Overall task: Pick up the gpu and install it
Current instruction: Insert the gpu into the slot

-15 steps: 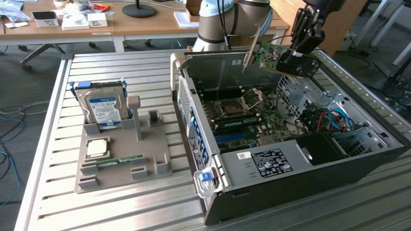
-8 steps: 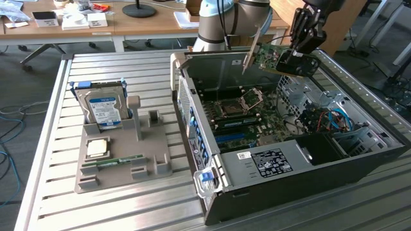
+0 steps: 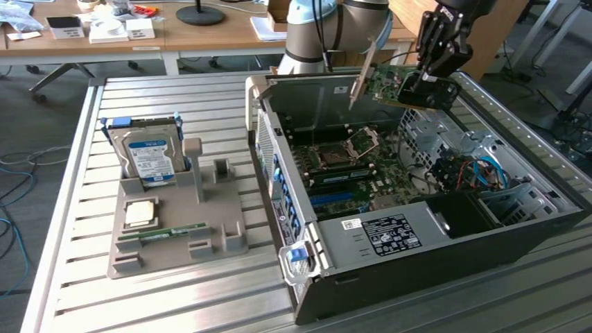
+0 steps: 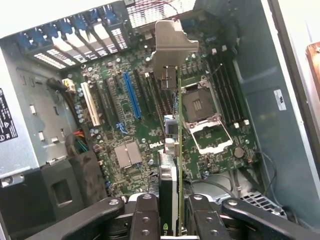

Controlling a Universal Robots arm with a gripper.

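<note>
Gpu (image 3: 389,84) hangs in my gripper (image 3: 428,91), my fingers pinched on the end away from its silver bracket (image 4: 172,45); in the exterior view it sits tilted in the air above the far part of the open computer case (image 3: 389,284), clear of the motherboard (image 3: 356,170); from the wrist I see it edge-on, over the board between the blue slot (image 4: 131,95) and the empty CPU socket (image 4: 206,112); hard drive (image 3: 152,156) and RAM stick (image 3: 165,234) rest in the grey holder (image 3: 176,253) on the table (image 3: 74,208), at the exterior view's left.
</note>
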